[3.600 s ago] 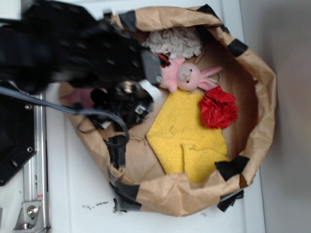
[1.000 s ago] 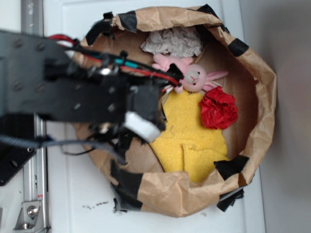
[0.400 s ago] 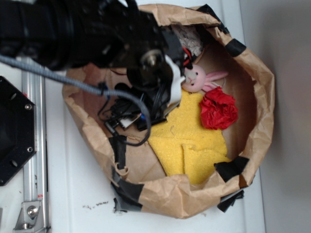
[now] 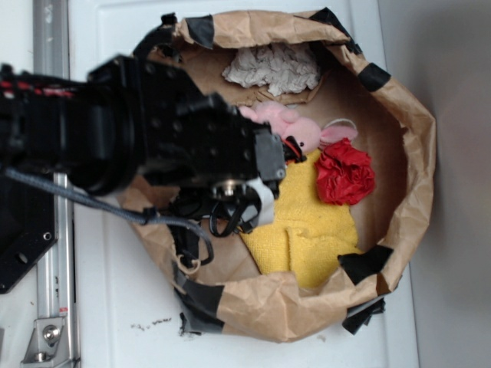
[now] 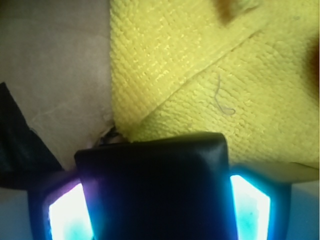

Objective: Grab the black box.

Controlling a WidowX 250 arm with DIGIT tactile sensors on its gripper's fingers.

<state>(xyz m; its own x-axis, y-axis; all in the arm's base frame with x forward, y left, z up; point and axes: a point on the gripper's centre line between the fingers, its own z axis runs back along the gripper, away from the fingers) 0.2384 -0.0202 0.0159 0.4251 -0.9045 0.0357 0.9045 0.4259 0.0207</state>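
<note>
Gripper (image 5: 159, 200) is clamping the black box (image 5: 155, 185) between both pads (grasp looks done, lift maybe left). Beyond it the yellow cloth (image 5: 210, 75) is lying in the paper bag (image 4: 406, 115); pink bunny (image 4: 295, 130) farther back.

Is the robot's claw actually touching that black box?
Touching. The wrist view shows the black box wedged between both glowing fingers of the gripper.
</note>
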